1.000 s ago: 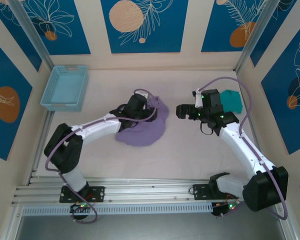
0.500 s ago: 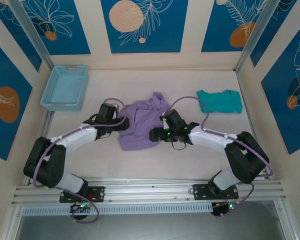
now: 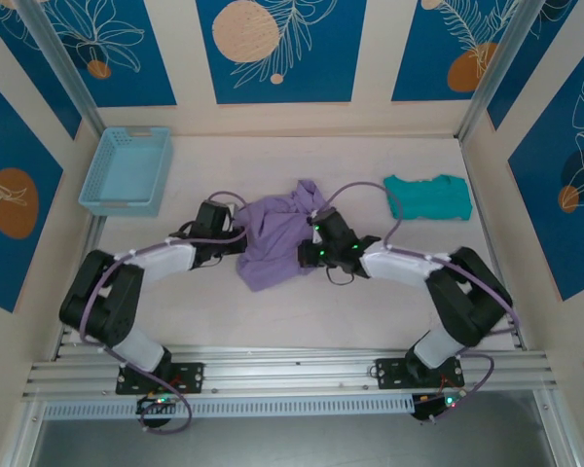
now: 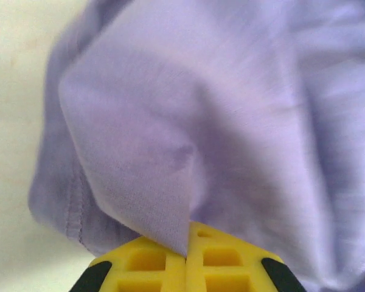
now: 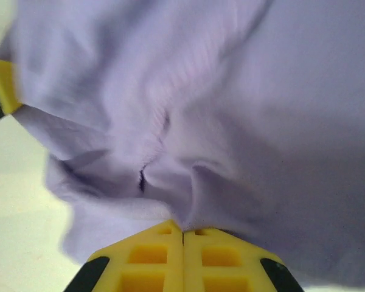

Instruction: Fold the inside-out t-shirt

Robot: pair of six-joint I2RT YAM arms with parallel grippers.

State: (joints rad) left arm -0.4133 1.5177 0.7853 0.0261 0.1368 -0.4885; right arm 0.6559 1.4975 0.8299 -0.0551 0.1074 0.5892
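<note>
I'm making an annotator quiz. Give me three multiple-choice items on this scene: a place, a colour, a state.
1. Where is the light blue basket? A far left; B far right; C near centre.
2. What colour is the small garment at the far right? A red; B teal-green; C yellow.
3. How is the left gripper? A wide open; B shut on the lavender t-shirt; C shut on the basket.
Key: 1 A, it sits far left in the top view. 2 B, its cloth is teal. 3 B, yellow fingers pinch a lavender fold.
</note>
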